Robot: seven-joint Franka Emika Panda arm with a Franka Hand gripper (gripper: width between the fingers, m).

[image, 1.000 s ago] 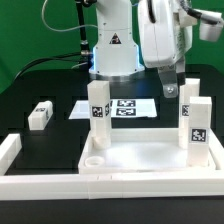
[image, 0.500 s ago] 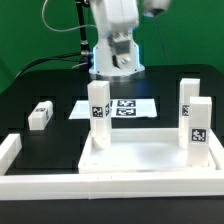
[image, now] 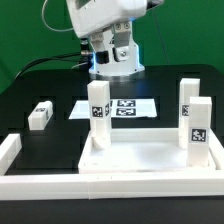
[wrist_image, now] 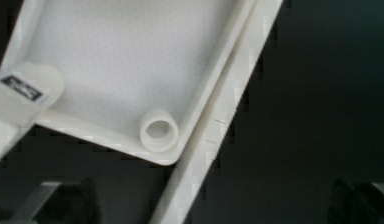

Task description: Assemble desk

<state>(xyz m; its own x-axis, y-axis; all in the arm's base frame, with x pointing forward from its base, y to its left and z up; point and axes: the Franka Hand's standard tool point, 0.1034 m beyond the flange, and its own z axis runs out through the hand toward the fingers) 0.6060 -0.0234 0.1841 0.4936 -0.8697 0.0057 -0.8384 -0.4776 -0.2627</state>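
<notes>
The desk's white tray-like tabletop (image: pixel 135 155) lies at the front of the black table. Three white tagged legs stand upright in its corners: one at the exterior view's left (image: pixel 98 113) and two at its right (image: pixel 188 102) (image: pixel 197 130). A fourth leg (image: pixel 40 115) lies loose on the table at the left. The front-left corner socket (image: pixel 93 159) is empty; it also shows in the wrist view (wrist_image: pixel 159 128) beside a standing leg (wrist_image: pixel 22 88). My gripper (image: pixel 119 48) hangs high above the table, open and empty, its fingers (wrist_image: pixel 73 203) wide apart.
The marker board (image: pixel 128 107) lies flat behind the tabletop. A long white border bar (image: pixel 60 186) runs along the table's front against the tabletop, with a short piece (image: pixel 8 150) at the left. The bar also shows in the wrist view (wrist_image: pixel 185 185).
My arm has risen and swung from above the right-hand legs toward the exterior view's left. The legs and the tabletop have not moved.
</notes>
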